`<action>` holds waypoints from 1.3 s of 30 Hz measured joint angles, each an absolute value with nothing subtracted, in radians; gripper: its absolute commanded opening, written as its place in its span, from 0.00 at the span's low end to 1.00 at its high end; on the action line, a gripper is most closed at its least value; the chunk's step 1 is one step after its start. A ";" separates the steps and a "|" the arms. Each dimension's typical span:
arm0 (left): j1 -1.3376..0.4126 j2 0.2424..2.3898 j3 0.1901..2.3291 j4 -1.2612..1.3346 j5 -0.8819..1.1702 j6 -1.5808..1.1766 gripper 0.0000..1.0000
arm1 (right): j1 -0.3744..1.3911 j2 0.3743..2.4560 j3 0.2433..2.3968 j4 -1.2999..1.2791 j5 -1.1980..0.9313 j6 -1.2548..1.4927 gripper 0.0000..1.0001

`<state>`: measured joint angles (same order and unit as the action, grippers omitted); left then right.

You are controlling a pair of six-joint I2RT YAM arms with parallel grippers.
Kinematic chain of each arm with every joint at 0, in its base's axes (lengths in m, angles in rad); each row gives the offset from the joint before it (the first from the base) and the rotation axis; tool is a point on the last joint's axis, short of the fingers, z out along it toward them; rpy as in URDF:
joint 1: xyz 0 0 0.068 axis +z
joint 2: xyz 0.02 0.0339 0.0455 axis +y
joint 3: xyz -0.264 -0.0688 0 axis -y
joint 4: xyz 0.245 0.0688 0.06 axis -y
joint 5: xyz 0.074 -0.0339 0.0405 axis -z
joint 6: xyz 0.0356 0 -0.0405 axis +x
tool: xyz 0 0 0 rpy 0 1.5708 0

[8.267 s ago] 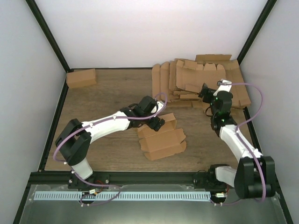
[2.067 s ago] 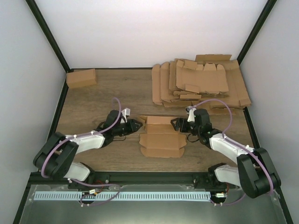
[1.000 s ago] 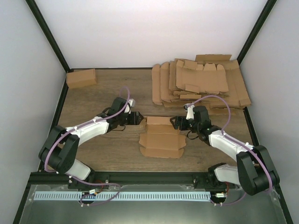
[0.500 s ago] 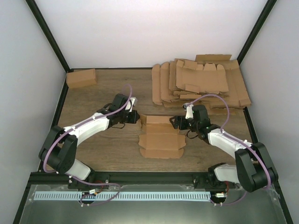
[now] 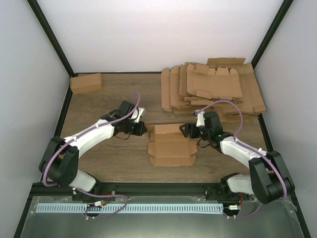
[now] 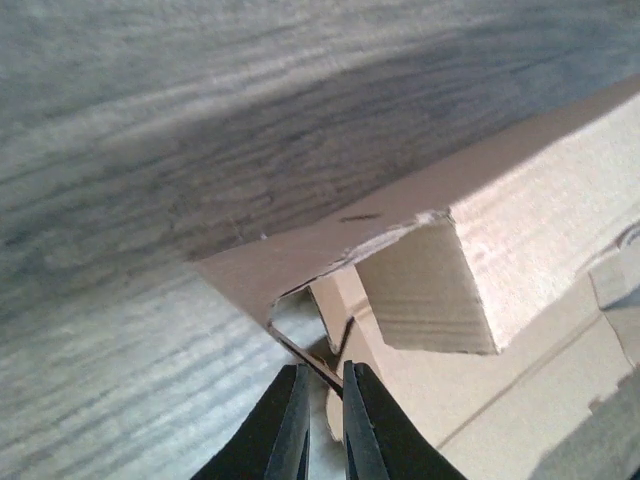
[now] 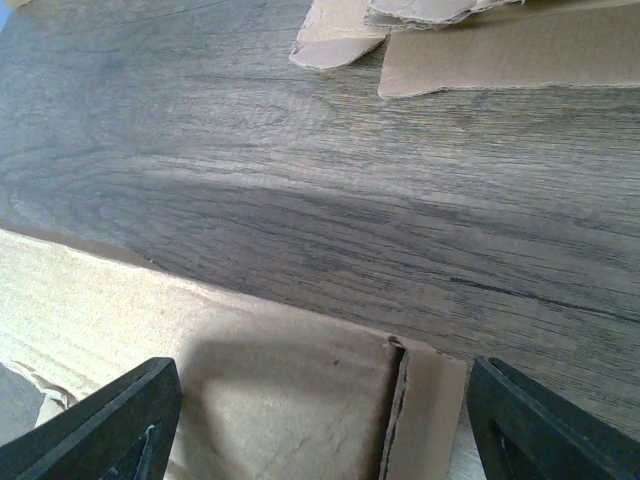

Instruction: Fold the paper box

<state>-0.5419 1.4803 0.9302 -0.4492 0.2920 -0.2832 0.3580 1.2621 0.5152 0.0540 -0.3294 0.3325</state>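
The paper box (image 5: 171,148) is a brown cardboard blank, partly folded, in the middle of the table with its back wall raised. My left gripper (image 5: 144,128) is at the box's left end. In the left wrist view its fingers (image 6: 287,420) stand nearly together, with the thin edge of a side flap (image 6: 310,358) pinched between them below the raised wall (image 6: 520,260). My right gripper (image 5: 185,130) is at the right end of the back wall. It stands open (image 7: 320,435), its fingers wide apart on either side of a flat panel (image 7: 250,380) of the box.
A loose pile of flat cardboard blanks (image 5: 213,89) fills the back right corner, and its near edges (image 7: 480,50) show in the right wrist view. A finished folded box (image 5: 86,83) lies at the back left. Black frame posts and white walls enclose the table.
My left gripper has slid left to the box's left end and closed on the side flap. The right arm has come down to the box's right end and stays open.
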 measured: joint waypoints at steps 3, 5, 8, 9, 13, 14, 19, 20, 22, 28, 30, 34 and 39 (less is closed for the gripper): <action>-0.545 1.473 0.930 -0.481 0.337 -0.292 0.14 | 0.358 1.263 0.515 0.058 -0.333 0.335 0.82; -0.547 1.467 0.929 -0.497 0.372 -0.308 0.15 | 0.358 1.262 0.515 0.061 -0.334 0.338 0.82; -0.550 1.459 0.929 -0.511 0.433 -0.330 0.15 | 0.358 1.258 0.513 0.062 -0.334 0.342 0.82; -0.550 1.457 0.929 -0.512 0.453 -0.336 0.15 | 0.358 1.255 0.513 0.061 -0.334 0.342 0.82; -0.550 1.457 0.930 -0.513 0.530 -0.356 0.35 | 0.358 1.253 0.513 0.060 -0.337 0.342 0.83; -0.550 1.457 0.933 -0.515 0.538 -0.356 0.43 | 0.358 1.253 0.513 0.060 -0.337 0.342 0.84; -0.550 1.440 0.957 -0.548 0.467 -0.363 0.72 | 0.358 1.249 0.513 0.056 -0.329 0.337 0.90; -0.550 1.425 0.958 -0.551 0.433 -0.372 0.73 | 0.358 1.244 0.513 0.050 -0.324 0.332 0.91; -0.550 1.399 0.957 -0.552 0.378 -0.383 0.74 | 0.358 1.228 0.516 0.032 -0.310 0.315 0.93; -0.551 1.356 0.892 -0.436 0.311 -0.450 0.69 | 0.358 1.181 0.572 -0.036 -0.280 0.207 0.94; -0.555 1.371 0.875 -0.420 0.294 -0.464 0.69 | 0.365 1.173 0.597 -0.043 -0.281 0.171 0.95; -0.564 1.380 0.851 -0.395 0.258 -0.484 0.70 | 0.474 1.196 0.702 -0.084 -0.250 0.046 0.93; -0.571 1.240 0.737 -0.358 0.253 -0.550 0.70 | 0.629 1.323 0.899 -0.158 -0.165 -0.130 0.92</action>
<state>-0.5713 1.2400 0.7368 -0.3584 0.2535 -0.5503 0.6289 1.3231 0.8989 -0.1577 -0.1650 -0.1303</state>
